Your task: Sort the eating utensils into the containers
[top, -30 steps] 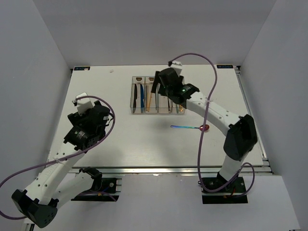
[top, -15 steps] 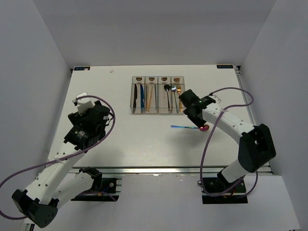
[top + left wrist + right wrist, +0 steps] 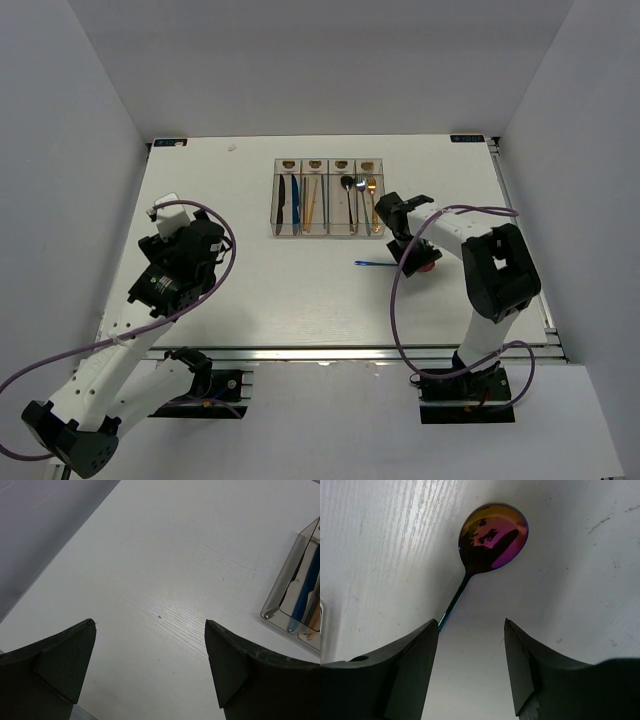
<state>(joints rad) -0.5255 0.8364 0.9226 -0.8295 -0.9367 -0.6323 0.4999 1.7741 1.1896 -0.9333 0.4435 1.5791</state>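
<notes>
White tabletop (image 3: 380,540) — iridescent spoon (image 3: 492,537) just ahead of spread right pincer (image 3: 470,630).

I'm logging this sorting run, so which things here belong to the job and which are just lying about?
Job: iridescent spoon, clear bins, black knife, blue knife, tan chopsticks, gold fork.
Just there: purple cable, table.

The containers (image 3: 328,198) sit at the far middle of the desk (image 3: 250,280), with utensils (image 3: 346,200) in them. The spoon (image 3: 375,264) lies nearer and to their right, under the right tool (image 3: 470,625).
</notes>
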